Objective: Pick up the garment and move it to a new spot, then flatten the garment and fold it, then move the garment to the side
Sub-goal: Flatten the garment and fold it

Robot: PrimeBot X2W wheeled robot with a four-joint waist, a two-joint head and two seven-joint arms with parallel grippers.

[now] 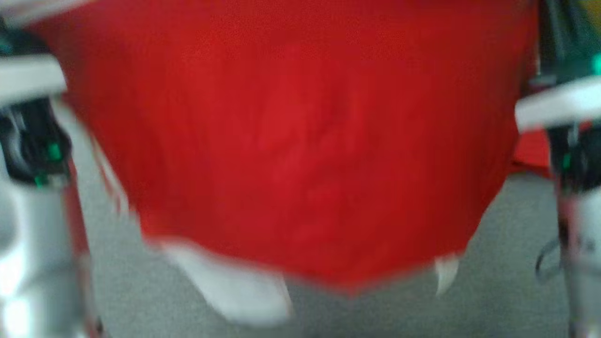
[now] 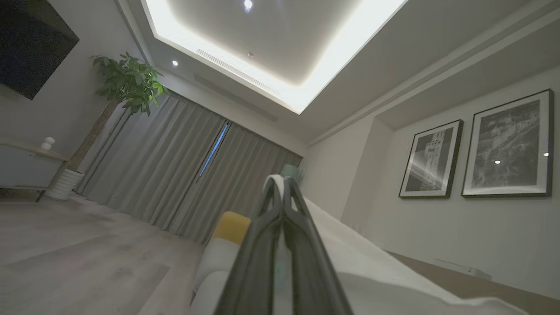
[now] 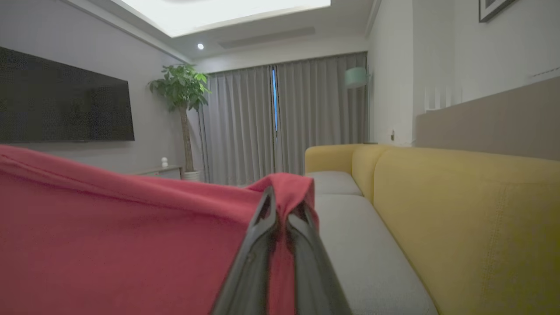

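The head view is aimed down from very close to the garment (image 1: 300,141), which is blurred. The left wrist view is rolled and tilted up, so that much ceiling (image 2: 271,39) is taken in. The right wrist view is held level, low over the sofa (image 3: 459,218). Both wrist views are faced toward the curtains (image 2: 175,166); plant (image 2: 127,83) and TV (image 2: 30,43) are shared too.

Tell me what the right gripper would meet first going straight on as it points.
Past the garment it grips, the right gripper has free air beside the sofa; probably the curtain comes first, or the sofa's far arm. Depth is unclear.
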